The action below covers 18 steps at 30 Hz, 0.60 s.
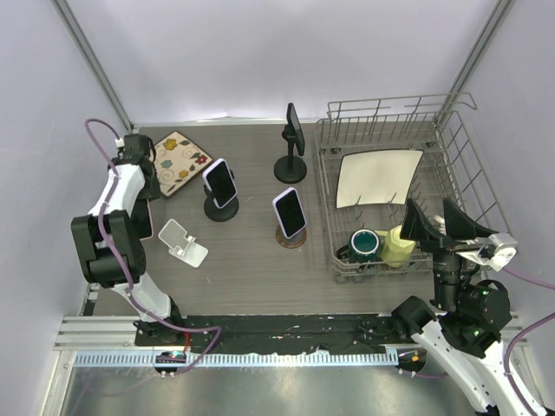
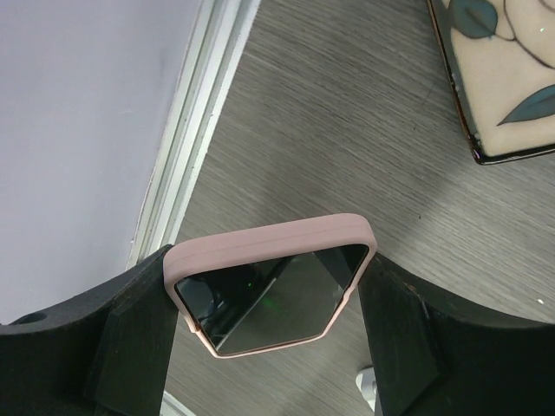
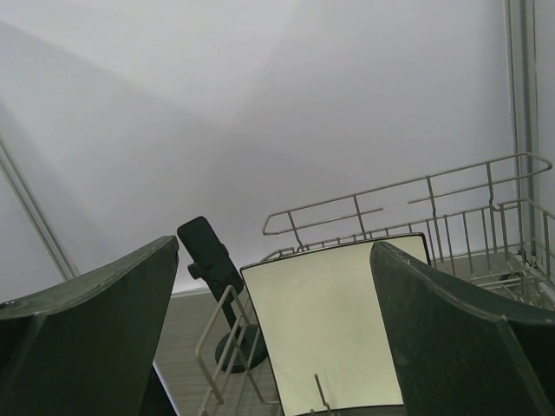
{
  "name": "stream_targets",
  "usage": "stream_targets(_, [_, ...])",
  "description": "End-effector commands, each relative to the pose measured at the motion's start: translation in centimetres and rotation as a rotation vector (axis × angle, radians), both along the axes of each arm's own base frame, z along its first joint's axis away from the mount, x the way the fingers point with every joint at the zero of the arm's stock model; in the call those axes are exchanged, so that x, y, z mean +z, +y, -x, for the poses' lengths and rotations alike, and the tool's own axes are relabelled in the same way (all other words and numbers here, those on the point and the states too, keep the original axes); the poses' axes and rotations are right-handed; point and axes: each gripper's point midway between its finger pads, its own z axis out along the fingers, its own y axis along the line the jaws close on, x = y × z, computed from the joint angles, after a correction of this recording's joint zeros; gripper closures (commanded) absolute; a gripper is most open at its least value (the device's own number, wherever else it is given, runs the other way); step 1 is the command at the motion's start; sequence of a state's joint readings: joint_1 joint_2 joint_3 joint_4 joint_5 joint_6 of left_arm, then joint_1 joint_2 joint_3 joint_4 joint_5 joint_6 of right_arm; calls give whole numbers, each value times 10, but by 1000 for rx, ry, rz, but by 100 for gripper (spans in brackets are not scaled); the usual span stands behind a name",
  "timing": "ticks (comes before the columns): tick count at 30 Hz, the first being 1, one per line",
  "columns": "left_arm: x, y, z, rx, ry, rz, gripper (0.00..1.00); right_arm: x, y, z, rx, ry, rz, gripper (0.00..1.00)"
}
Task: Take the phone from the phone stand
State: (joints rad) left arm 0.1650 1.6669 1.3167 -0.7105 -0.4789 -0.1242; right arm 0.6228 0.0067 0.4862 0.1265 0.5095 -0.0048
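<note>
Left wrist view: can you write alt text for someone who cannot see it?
A smartphone in a pale pink case is clamped between the two black fingers of the left gripper, above a grey wood-grain table. The corner of a cream tile with a blue leaf pattern shows at upper right, and a pale wall runs along the left.

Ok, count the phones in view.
4: pink phone in the left gripper; second phone on the black stand; third phone on the brown stand; dark phone on the tall stand.
</note>
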Motion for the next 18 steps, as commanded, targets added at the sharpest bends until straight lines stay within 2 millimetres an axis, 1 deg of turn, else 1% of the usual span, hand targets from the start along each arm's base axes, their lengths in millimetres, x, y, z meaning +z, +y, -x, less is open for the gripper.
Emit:
stream_targets(1, [-11,12,-10,-19,42,-57,100,7,0,4,10,-31,-1,2])
stream_targets(4, [-25,13,-10,-17,87,-54,100,7,-1,4,4,-31,0,2])
stream_targets(5, [-33,13,-10,-19,115,-54,100,6,0,3,4,-29,1,2])
stream_targets(7, [-43,16,-8,-15,142,-59,100,6,0,3,2,-31,3,2])
stream_targets(8, [-54,16,-9,-19,159,-44,100,5,0,2,2,-28,4,2])
stream_targets(11, [-74,11,-11,-39,193,6,96,5,0,2,2,-30,7,2])
stream_targets(14, [-86,14,-11,-43,228,-8,90,3,1,2,2,-28,12,2])
stream_targets(15, [-89,14,-11,-44,235,-9,81,4,1,1,2,-28,12,2])
stream_targets(17, [-91,14,-12,-48,240,-6,75,4,1,2,0,-29,12,2])
stream_targets(18, [-93,14,-11,-51,249,-5,74,4,1,1,1,-28,13,2])
